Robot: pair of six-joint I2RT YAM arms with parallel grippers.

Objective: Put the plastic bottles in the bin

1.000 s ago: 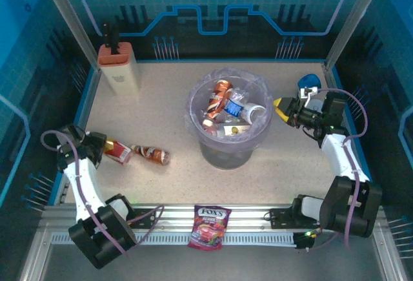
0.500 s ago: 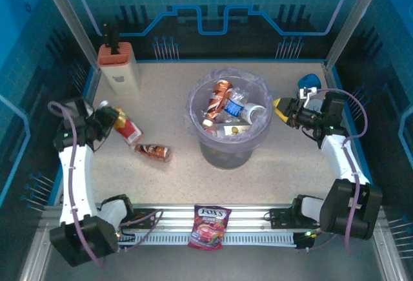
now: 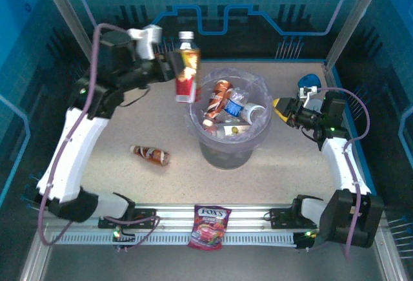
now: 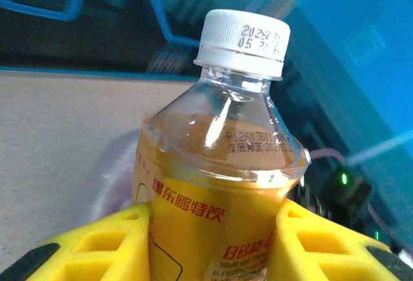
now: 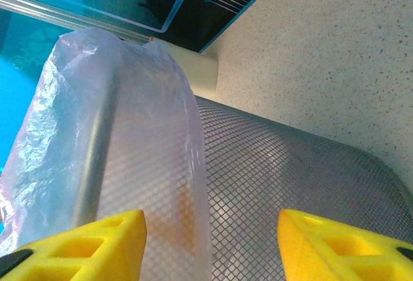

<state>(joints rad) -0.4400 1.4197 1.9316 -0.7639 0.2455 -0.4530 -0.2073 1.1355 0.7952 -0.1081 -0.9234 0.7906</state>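
We see the left end effector (image 3: 170, 68) clamped on a yellow-labelled bottle (image 3: 186, 74) at the bin's (image 3: 229, 148) ten o'clock, the right end effector (image 3: 279, 109) apart at three, and a brown bottle (image 3: 150, 155) at eight.

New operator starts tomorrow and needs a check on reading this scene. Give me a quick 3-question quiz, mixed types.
1. True or false: the left hand grips a bottle with a white cap.
2. How many bottles lie on the table outside the bin?
3. The gripped bottle is: A) in the air by the bin's left rim; B) lying on the table; C) lying inside the bin.

Key: 1 true; 2 one, the brown bottle; 3 A.
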